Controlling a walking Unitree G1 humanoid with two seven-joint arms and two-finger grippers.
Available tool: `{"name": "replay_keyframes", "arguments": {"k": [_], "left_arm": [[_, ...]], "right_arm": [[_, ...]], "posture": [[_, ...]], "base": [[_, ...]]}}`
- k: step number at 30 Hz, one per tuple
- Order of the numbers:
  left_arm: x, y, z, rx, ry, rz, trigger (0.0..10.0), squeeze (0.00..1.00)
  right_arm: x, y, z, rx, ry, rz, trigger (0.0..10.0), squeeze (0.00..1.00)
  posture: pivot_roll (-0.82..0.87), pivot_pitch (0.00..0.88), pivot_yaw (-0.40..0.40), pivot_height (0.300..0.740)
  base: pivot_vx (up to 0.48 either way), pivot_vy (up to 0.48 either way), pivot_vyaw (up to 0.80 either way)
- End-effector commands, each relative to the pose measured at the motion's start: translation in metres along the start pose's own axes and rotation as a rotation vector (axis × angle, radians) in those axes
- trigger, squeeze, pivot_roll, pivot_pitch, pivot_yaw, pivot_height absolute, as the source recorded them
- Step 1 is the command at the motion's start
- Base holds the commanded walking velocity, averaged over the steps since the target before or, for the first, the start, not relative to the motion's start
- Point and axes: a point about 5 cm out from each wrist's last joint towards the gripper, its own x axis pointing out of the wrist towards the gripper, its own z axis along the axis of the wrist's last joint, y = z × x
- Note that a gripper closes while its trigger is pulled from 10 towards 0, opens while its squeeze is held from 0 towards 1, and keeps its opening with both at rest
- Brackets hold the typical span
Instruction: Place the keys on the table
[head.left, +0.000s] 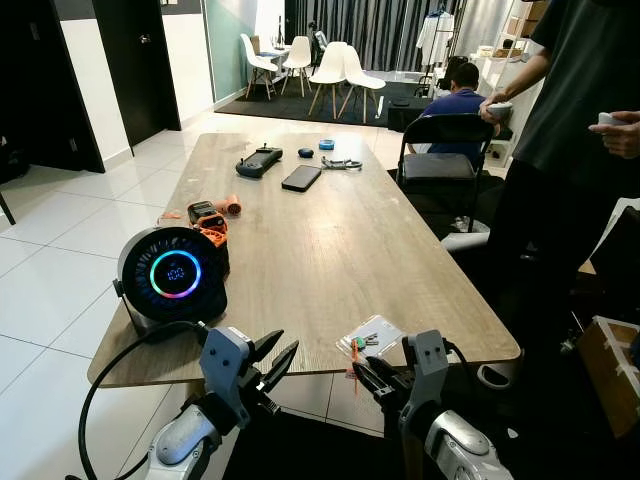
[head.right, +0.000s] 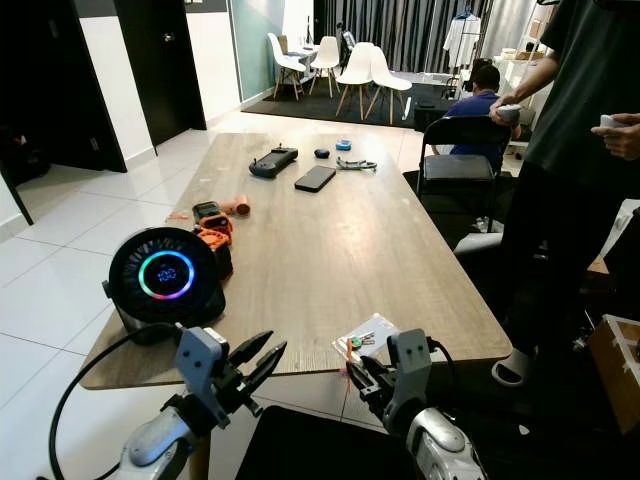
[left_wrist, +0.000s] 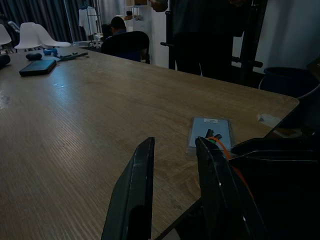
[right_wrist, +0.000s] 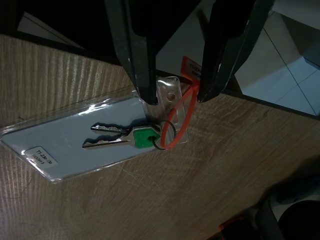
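Right wrist view: the right tool (right_wrist: 175, 92), fingers spread, straddles the keys' orange tag at the tabletop (right_wrist: 210, 175) edge; withdrawing could snag the orange loop and drag them off.

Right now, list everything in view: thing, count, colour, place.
keys: two, silver and green, on clear pouch at near table edge
table: one, light wood
fan: one, black, glowing ring, near left corner
phone: one, black, far end
chairs: several, white, far room
office chair: one, black, right of table
people: two, right side
left gripper: open, above table edge
right gripper: open, around pouch's tab
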Motion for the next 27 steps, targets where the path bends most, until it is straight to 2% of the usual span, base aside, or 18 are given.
{"name": "replay_keyframes", "arguments": {"k": [1, 11, 19, 27], "left_arm": [[-0.002, -0.002, -0.001, 0.007, 0.013, -0.015, 10.0, 0.00], [-0.002, -0.002, -0.001, 0.004, 0.009, -0.016, 10.0, 0.00], [-0.003, -0.002, 0.000, -0.009, 0.005, -0.015, 10.0, 0.00], [-0.002, -0.001, 0.000, -0.013, 0.002, -0.014, 10.0, 0.00]], "right_arm": [[-0.002, -0.002, -0.002, 0.002, 0.025, -0.009, 10.0, 0.00], [0.001, -0.004, 0.006, 0.009, 0.005, -0.008, 10.0, 0.00], [0.001, -0.004, 0.014, 0.082, -0.043, 0.004, 10.0, 0.00], [0.004, -0.005, 0.022, 0.103, -0.078, 0.007, 10.0, 0.00]], "posture": [[0.03, 0.110, -0.024, 0.740], [0.03, 0.100, -0.024, 0.740], [0.03, 0.096, -0.024, 0.740], [0.03, 0.102, -0.021, 0.740]], "base": [[0.000, 0.000, 0.00], [0.000, 0.000, 0.00], [0.000, 0.000, 0.00], [0.000, 0.000, 0.00]]}}
